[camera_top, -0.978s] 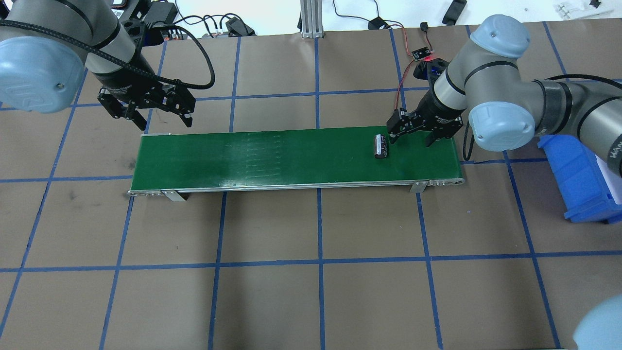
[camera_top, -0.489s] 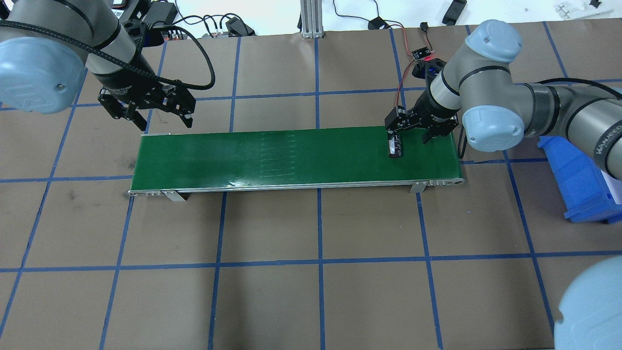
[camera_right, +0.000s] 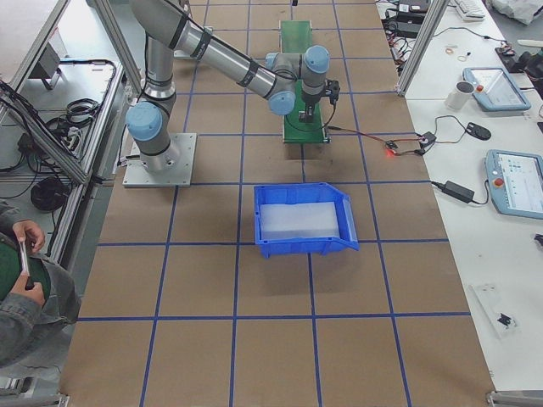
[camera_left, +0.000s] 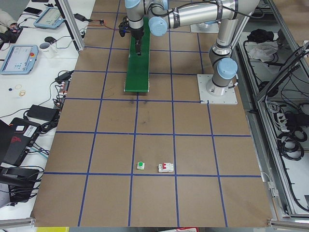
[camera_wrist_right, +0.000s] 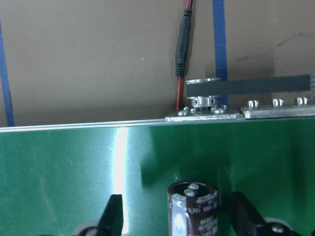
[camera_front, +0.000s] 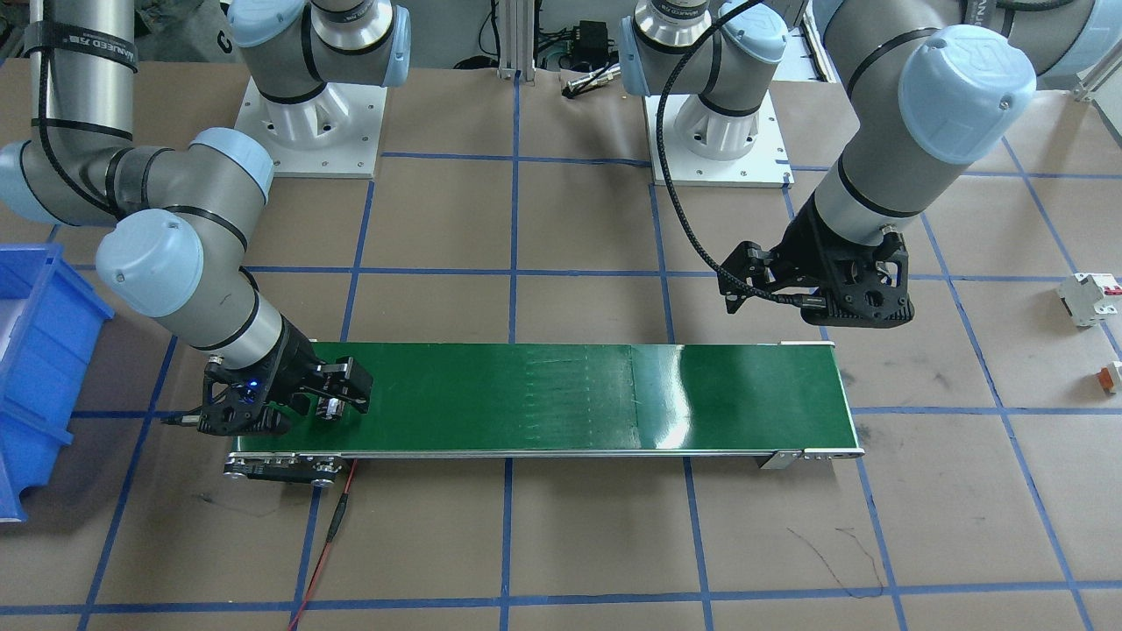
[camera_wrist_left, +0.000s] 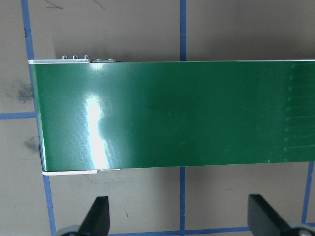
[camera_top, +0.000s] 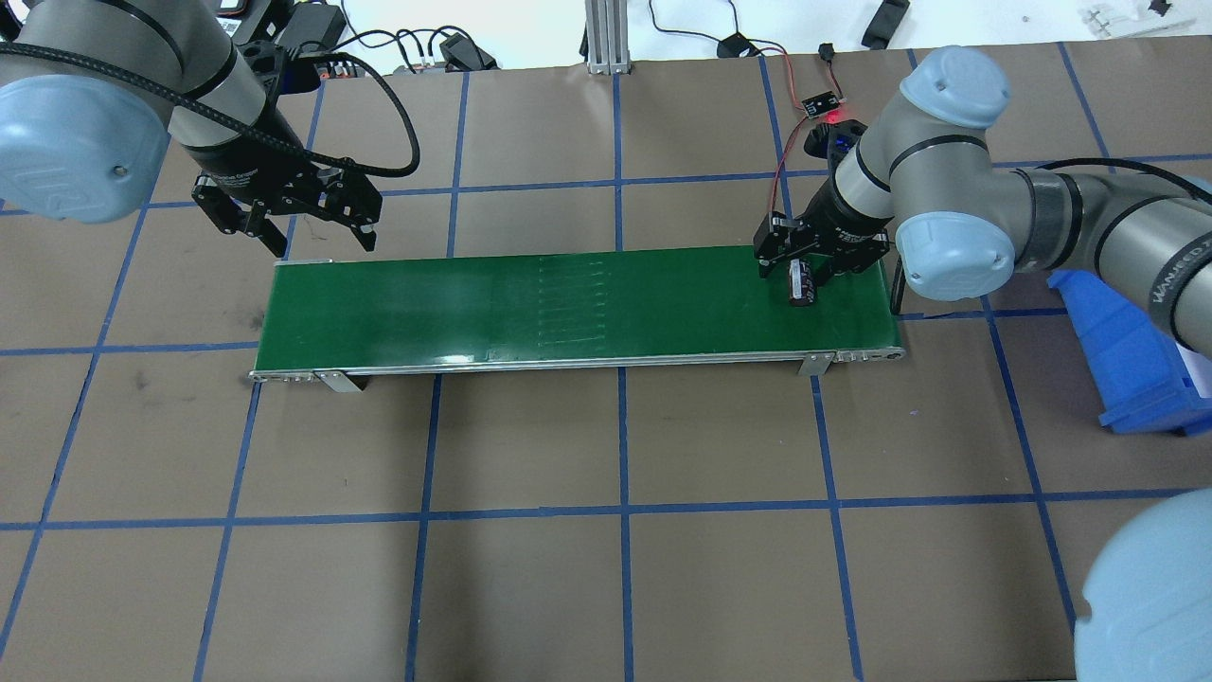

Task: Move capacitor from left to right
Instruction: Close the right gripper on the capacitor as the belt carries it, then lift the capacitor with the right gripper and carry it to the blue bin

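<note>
The capacitor (camera_top: 803,282) is a stubby dark cylinder lying on the green conveyor belt (camera_top: 568,303) near its right end. My right gripper (camera_top: 798,268) is low over the belt and open. Its fingers stand on either side of the capacitor with gaps on both sides. In the right wrist view the capacitor (camera_wrist_right: 193,209) sits between the two fingers (camera_wrist_right: 114,216), silvery end facing the camera. It also shows in the front view (camera_front: 331,407). My left gripper (camera_top: 317,237) is open and empty, hovering just behind the belt's left end. Its fingertips (camera_wrist_left: 101,211) show above the belt (camera_wrist_left: 172,113).
A blue bin (camera_top: 1127,350) stands to the right of the belt. A red-and-black cable (camera_wrist_right: 181,49) and a small board (camera_top: 822,102) lie behind the belt's right end. A white block with a red tab (camera_front: 1087,298) and a small orange piece (camera_front: 1111,375) lie off the belt's left end.
The capacitor has travelled right along the belt. My right gripper has come down and shifted so that its fingers now straddle the capacitor. My left arm has not moved.
</note>
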